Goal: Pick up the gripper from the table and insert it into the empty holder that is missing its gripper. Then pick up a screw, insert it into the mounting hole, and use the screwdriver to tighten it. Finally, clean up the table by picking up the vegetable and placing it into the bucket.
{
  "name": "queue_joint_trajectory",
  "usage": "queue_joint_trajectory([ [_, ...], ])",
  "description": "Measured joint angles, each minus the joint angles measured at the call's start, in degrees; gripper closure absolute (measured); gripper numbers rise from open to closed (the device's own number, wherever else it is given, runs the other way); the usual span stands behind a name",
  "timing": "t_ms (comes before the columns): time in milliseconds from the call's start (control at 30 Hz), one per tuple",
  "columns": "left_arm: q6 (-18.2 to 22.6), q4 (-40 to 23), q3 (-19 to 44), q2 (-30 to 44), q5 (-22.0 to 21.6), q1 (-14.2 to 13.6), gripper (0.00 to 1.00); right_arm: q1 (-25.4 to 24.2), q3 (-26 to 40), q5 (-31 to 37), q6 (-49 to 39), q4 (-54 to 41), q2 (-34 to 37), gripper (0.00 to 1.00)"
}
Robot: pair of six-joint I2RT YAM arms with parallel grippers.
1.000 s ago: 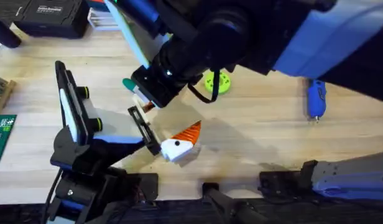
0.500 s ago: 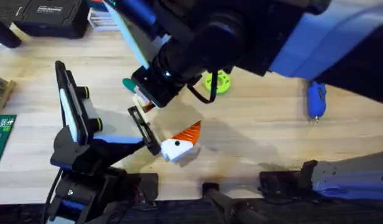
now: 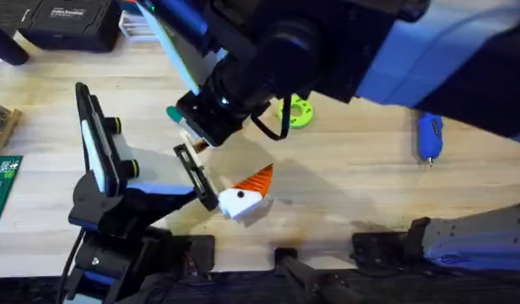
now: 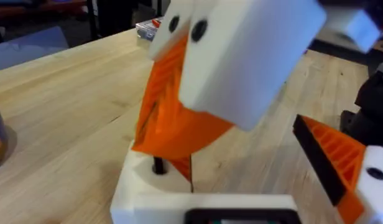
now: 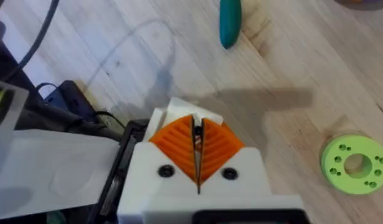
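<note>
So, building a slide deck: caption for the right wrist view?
Shut right gripper above wooden table, near dark green oblong toy vegetable and lime-green perforated disc.

- The right arm [image 3: 344, 51], large and dark under the overhead camera, has crept slightly toward the left over the last second.
- More of the lime-green disc [image 3: 295, 111] now shows past the arm's edge.
- The black cable [image 3: 273, 131] looping below the arm has shifted left with it.

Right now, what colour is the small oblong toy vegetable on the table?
Dark teal-green vegetable; the right wrist view shows it best.
</note>
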Motion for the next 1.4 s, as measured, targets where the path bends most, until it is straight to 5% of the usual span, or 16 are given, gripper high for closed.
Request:
queue_joint_trajectory([
  [267,0.00,0.00,0.00,0.00,0.00,0.00,0.015,0.00,0.00,0.00,0.13,0.00,0.00,0.980],
  [367,0.24,0.02,0.00,-0.02,0.02,0.00,0.015,0.07,0.00,-0.19,0.20,-0.45,0.11,0.741],
  [567,0.17,0.00,0.00,-0.02,-0.07,0.00,0.015,0.28,0.00,-0.22,0.22,-0.64,0.48,0.578],
  [733,0.23,0.01,0.00,-0.02,-0.12,0.02,0.015,-1.40,0.00,1.71,0.03,-1.07,0.15,0.038],
  [1400,0.26,0.02,0.00,-0.02,0.17,0.00,0.016,-12.56,-0.45,-0.17,0.20,-13.98,-20.34,0.007],
])
